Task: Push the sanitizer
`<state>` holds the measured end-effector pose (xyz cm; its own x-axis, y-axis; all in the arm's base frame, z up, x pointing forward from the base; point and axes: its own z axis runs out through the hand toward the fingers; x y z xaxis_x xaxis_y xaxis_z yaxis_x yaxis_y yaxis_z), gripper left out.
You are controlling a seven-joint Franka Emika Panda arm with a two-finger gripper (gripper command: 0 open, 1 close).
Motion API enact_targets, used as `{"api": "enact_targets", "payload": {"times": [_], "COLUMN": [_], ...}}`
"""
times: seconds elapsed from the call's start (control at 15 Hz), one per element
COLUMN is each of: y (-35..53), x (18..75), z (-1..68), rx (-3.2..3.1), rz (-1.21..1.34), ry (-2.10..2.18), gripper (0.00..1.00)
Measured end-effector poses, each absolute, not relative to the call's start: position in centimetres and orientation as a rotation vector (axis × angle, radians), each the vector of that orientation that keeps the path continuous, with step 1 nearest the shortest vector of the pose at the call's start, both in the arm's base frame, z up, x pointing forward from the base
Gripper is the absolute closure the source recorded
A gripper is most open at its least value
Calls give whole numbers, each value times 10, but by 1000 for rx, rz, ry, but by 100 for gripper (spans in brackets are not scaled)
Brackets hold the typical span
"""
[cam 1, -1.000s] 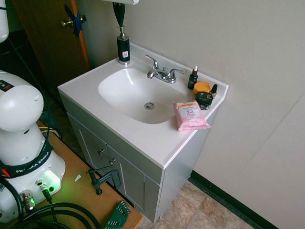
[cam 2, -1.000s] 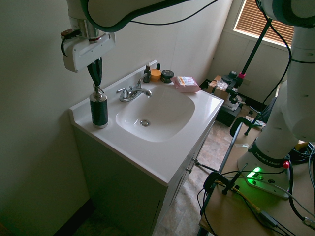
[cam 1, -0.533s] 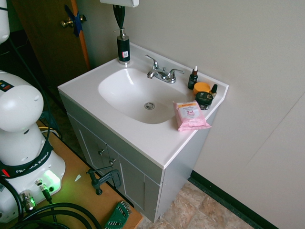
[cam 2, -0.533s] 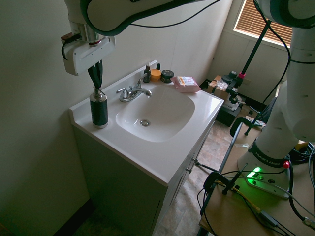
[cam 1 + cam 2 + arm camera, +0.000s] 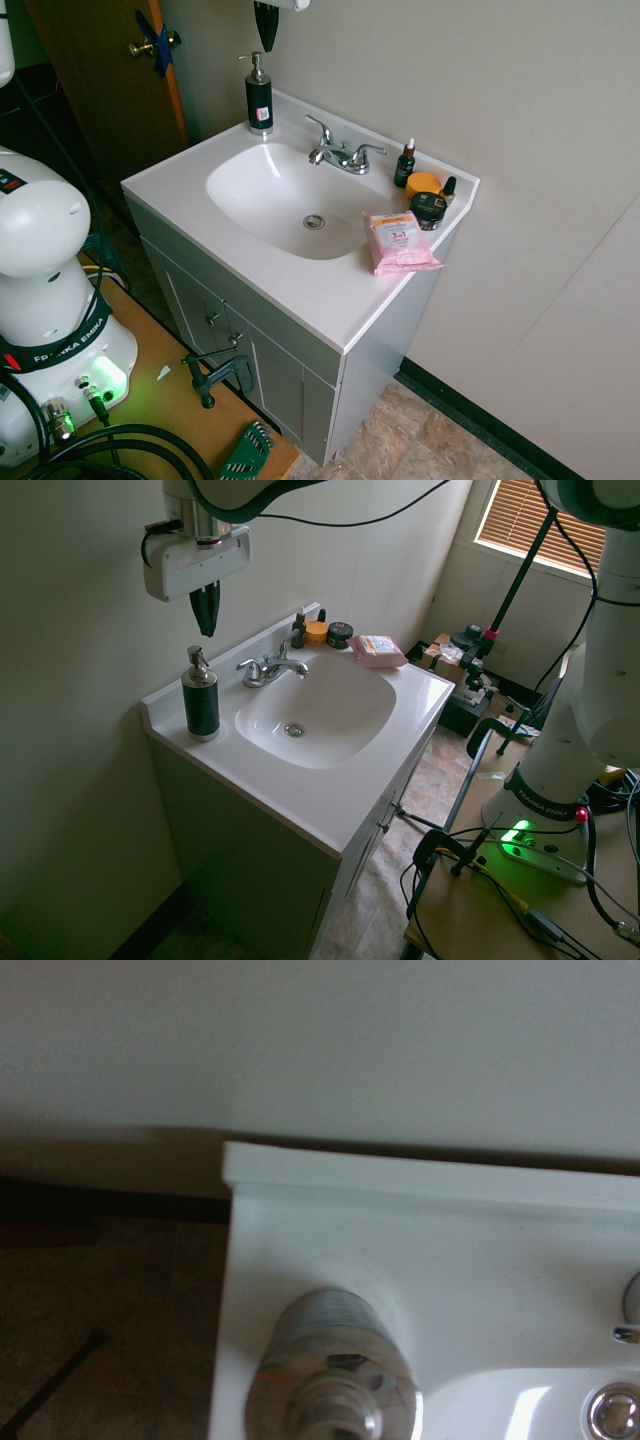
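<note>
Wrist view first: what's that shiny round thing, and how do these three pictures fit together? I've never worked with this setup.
That shiny round thing is the sanitizer, seen from straight above by a camera on the arm's wrist. The other two pictures come from cameras on opposite sides of the bathroom vanity. The machine is a white robot arm; its gripper is shut, holds nothing, and hangs above the bottle without touching it. On the countertop: a faucet, a dropper bottle, an orange-lidded jar, a dark jar and a pink wipes pack.
</note>
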<state>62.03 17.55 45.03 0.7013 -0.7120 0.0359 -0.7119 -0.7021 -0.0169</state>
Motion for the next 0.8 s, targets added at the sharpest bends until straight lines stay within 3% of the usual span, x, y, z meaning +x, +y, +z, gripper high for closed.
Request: {"api": "enact_targets", "payload": {"times": [0.8], "y": [37], "x": [520], "z": [389], "rx": [-2848], "rz": [30], "ry": [1360], "gripper": [0]}}
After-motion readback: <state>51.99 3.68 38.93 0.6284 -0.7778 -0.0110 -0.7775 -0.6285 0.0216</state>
